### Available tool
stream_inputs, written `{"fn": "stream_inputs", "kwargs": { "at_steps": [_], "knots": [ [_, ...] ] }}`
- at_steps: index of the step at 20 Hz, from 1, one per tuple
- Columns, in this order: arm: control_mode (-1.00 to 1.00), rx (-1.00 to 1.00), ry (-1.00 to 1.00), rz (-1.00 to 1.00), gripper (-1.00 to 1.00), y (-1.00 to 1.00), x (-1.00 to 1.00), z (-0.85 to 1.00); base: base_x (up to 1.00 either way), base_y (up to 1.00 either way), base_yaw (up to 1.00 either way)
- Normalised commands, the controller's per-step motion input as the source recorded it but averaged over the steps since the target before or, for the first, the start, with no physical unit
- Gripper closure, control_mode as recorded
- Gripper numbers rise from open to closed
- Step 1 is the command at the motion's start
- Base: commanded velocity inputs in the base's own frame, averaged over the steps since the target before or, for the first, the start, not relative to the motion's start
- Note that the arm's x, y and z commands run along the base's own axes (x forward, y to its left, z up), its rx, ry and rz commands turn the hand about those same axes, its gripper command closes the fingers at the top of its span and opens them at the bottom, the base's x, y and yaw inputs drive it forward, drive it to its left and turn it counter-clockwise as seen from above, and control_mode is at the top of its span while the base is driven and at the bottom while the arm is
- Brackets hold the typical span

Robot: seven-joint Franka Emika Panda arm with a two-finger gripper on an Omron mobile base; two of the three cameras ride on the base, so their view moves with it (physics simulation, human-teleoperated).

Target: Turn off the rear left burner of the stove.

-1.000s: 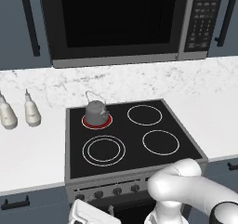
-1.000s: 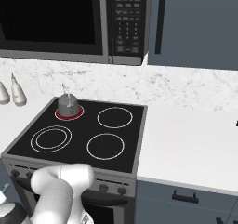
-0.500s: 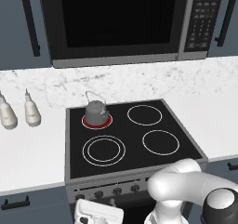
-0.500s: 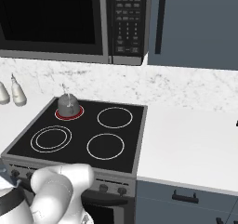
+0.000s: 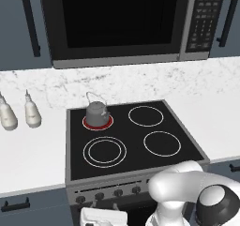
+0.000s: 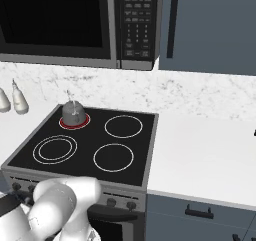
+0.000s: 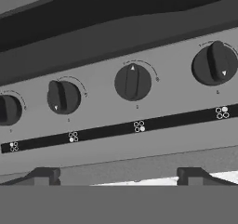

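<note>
Left to right we see two cream squeeze bottles [image 5: 19, 115] on the white counter [image 5: 28, 159], then the black glass four-burner stove [image 5: 133, 140] — its red-glowing rear left burner [image 5: 97, 122] sits under a small grey kettle [image 5: 96, 110]. In the hand view our two-finger gripper [image 7: 116, 175] hangs spread apart, close before four dark round knobs [image 7: 133, 82] — touching none.

White marble counter [image 5: 33, 154], blue-grey cabinets [image 6: 210, 30], black microwave [image 5: 122, 23] above.
</note>
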Motion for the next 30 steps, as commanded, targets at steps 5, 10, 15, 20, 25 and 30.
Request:
{"fn": "stream_inputs", "kwargs": {
  "at_steps": [5,10,15,20,25,30],
  "knots": [
    [-1.0,-0.05,0.03,0.01,-1.0,0.0,0.14,-0.17,0.0,0.0,0.0],
    [-1.0,-0.04,0.02,0.02,-1.0,0.0,0.08,-0.11,0.0,0.0,0.0],
    [-1.0,-0.06,0.0,0.0,-1.0,0.0,0.21,-0.07,0.0,0.0,0.0],
    [-1.0,-0.06,0.0,0.02,-1.0,0.0,0.2,-0.08,0.0,0.0,0.0],
    [-1.0,-0.05,0.0,0.03,-1.0,0.0,0.03,-0.19,0.0,0.0,0.0],
    [-1.0,-0.08,0.01,0.04,-1.0,0.01,0.01,-0.23,0.0,0.0,0.0]
  ]
}}
